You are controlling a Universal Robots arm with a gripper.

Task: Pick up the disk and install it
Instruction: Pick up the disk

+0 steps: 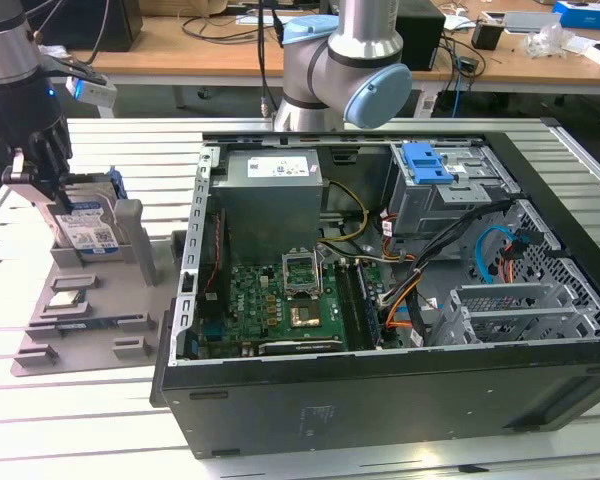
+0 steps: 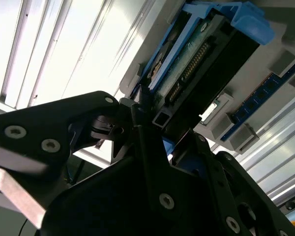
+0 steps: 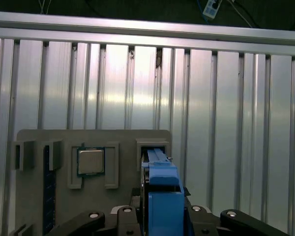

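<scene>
The disk (image 1: 86, 228), a silver drive with a white-and-blue label in a blue carrier, stands on edge in a slot of the grey holder (image 1: 80, 345) at the exterior view's left. My gripper (image 1: 48, 190) comes down on its top edge, the fingers shut on it. In the second wrist view the disk (image 2: 196, 64) runs away from the gripper (image 2: 155, 117), its connector end between the black fingers. In the first wrist view the blue carrier (image 3: 162, 184) rises from the holder's slot (image 3: 152, 145) between the gripper's links.
The open computer case (image 1: 380, 400) lies to the exterior view's right, with a drive cage holding a blue bracket (image 1: 425, 162) at its far side. On the holder sit a square chip (image 3: 91, 161) and a memory stick (image 3: 49, 187). The arm's base (image 1: 340, 60) stands behind the case.
</scene>
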